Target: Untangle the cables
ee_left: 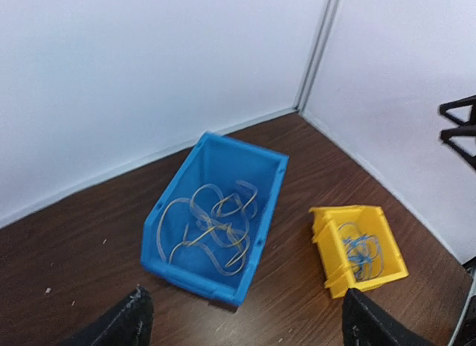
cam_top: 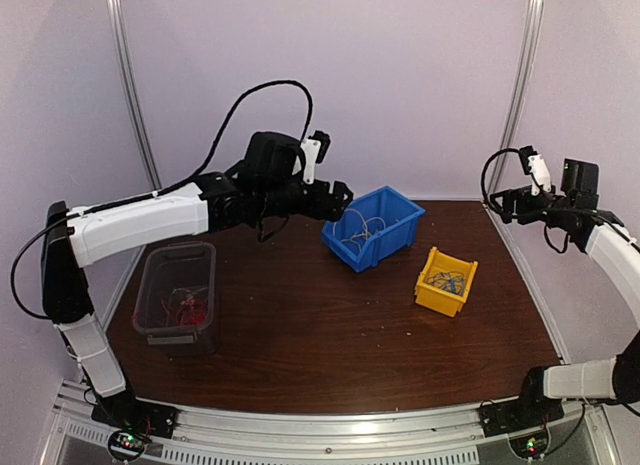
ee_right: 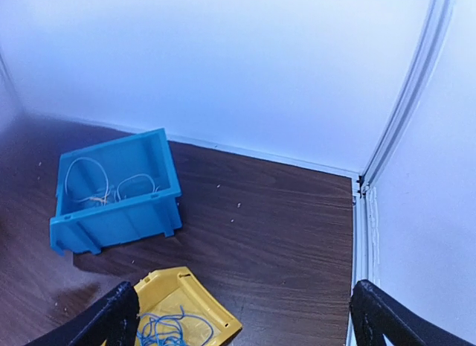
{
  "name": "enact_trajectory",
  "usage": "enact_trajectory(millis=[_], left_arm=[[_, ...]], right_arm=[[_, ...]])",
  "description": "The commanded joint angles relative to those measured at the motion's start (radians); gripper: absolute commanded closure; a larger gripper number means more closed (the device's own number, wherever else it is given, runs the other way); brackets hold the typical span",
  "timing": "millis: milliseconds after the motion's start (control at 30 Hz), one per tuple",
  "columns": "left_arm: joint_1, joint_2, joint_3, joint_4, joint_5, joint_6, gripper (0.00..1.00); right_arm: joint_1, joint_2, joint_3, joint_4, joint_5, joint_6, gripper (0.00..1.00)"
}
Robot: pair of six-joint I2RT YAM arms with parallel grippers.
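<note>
The left gripper (ee_left: 245, 320), jaws wide and empty, sits at the lower frame edge. The pale cables (ee_left: 212, 227) in the blue bin (ee_left: 230, 167) lie centre, just ahead. The right gripper (ee_right: 249, 309), also released, is farther.

The left arm (cam_top: 140, 220) and right arm (cam_top: 612, 253) pair white shells with black joints; thick black cables (cam_top: 272, 83) loop from the wrists; the left gripper (ee_left: 244, 316) has black fingers (ee_left: 119, 324).
</note>
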Motion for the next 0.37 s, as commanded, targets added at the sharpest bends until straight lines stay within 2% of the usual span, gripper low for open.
enact_trajectory(millis=[0, 167, 333], left_arm=[[0.086, -0.109, -0.156, -0.104, -0.099, -0.025, 0.03], [0.12, -0.22, -0.249, -0.075, -0.147, 0.008, 0.02], [0.12, -0.26, -0.315, -0.017, -0.138, -0.027, 0.03]], right_arm=[[0.001, -0.006, -0.006, 0.15, 0.133, 0.181, 0.0], [0.001, -0.003, -0.009, 0.176, 0.012, 0.203, 0.0], [0.001, 0.01, -0.011, 0.2, -0.009, 0.252, 0.0]])
